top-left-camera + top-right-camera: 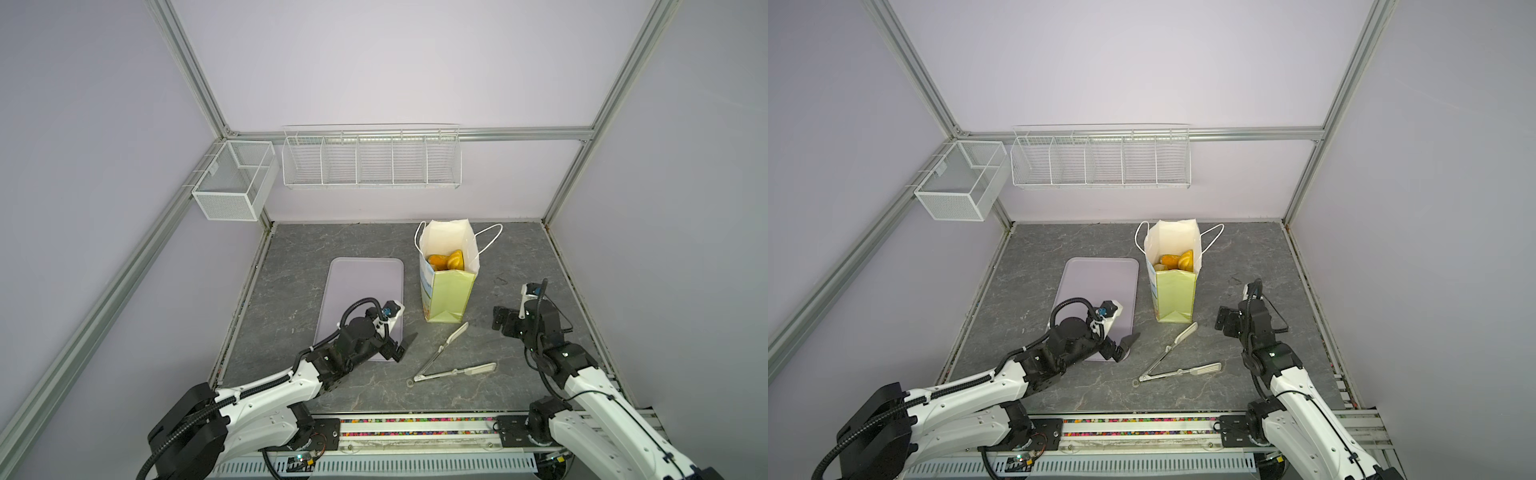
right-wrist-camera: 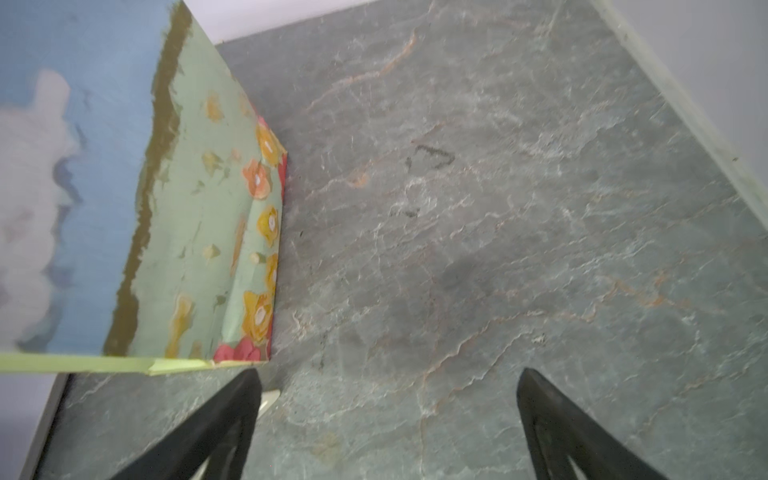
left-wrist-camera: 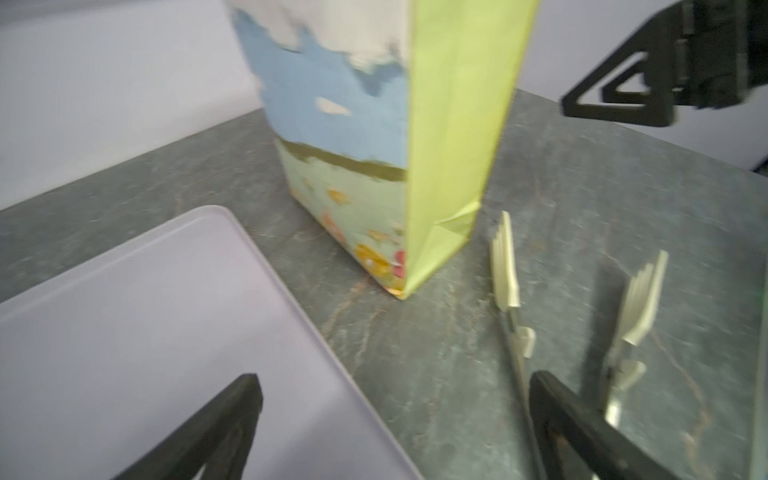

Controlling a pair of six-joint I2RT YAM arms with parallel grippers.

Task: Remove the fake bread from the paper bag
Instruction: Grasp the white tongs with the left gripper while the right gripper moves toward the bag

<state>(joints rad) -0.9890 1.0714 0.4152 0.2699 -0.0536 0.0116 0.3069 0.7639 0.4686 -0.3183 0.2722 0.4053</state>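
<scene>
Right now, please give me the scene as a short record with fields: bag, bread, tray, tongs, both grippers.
paper bag: upright on the table, mouth open
fake bread: inside the bag, none out yet
tray: left of the bag, no bread on it
tongs: lying open before the bag
left gripper: open, empty, at the tray's near corner
right gripper: open, empty, right of the bag

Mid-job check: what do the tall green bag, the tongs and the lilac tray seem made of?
Tall pale green bag with printed sky and flowers: matte paper, with sharp creases and a folded bottom corner. Scissor-style tongs: thin shiny metal arms; pale ribbed tips, likely plastic. Flat lilac tray: smooth, rounded rim, plastic or coated metal; cannot tell which.
</scene>
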